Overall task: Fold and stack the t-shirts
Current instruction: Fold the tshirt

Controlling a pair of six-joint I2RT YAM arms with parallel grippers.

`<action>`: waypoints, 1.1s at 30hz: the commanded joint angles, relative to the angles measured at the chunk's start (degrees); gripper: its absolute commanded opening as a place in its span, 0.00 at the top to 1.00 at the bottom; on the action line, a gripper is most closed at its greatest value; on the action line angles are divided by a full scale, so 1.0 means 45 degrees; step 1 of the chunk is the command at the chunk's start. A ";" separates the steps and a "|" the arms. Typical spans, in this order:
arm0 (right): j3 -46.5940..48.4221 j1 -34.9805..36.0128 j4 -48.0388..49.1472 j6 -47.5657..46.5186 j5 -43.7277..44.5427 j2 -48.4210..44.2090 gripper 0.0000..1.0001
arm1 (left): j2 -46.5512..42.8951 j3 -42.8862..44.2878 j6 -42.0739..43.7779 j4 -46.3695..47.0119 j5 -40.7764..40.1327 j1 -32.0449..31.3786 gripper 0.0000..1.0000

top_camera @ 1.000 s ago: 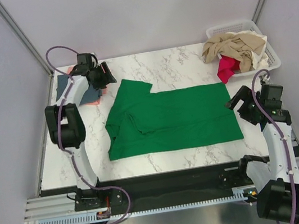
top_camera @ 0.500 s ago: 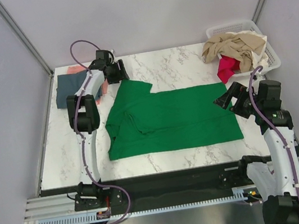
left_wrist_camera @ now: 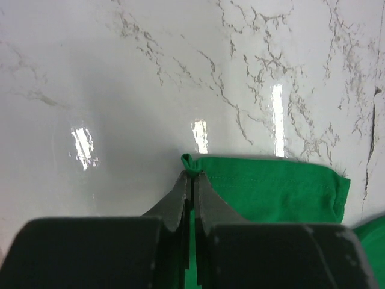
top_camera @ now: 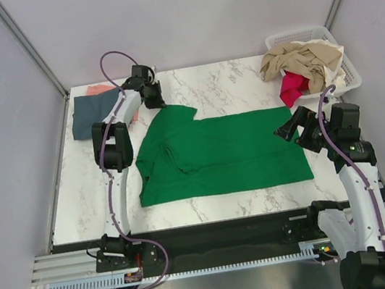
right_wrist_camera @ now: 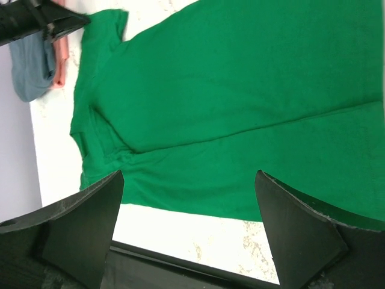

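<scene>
Top external: the bright green t-shirt [top_camera: 223, 156] lay flat mid-table, with bare marble table [top_camera: 219, 81] beyond its far edge. The left gripper [top_camera: 155, 99] was at its far-left sleeve, the right gripper [top_camera: 294, 130] by its right edge.
Left wrist: fingers pressed together, seemingly pinching the sleeve corner.
Right wrist: fingers spread wide, holding nothing, over the shirt's right edge.
</scene>
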 commanded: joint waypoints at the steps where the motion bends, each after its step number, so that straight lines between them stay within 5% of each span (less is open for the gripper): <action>1: 0.0235 0.0096 0.0233 -0.0442 0.1127 0.0250 0.02 | -0.1374 0.0249 0.0062 -0.0934 -0.0072 -0.0046 0.98; 11: 0.3744 0.2788 0.0720 -0.0248 0.7116 0.6203 0.21 | -0.6667 -0.4163 -0.0876 -0.1365 0.0808 -0.0320 0.98; 18: 0.6248 0.3027 0.1579 -0.0794 1.0014 1.0969 0.29 | -0.8119 -0.6295 -0.0856 -0.0545 0.0278 -0.0222 0.98; 23: 0.7929 0.3027 0.1756 -0.1029 1.0466 1.3608 0.39 | -0.7903 -0.6314 -0.1012 -0.0525 0.1664 0.0011 0.98; 33: 0.9122 0.1837 0.2497 -0.0815 1.0701 1.5952 0.41 | -0.8138 -0.6646 -0.1208 -0.0389 0.2076 0.0597 0.98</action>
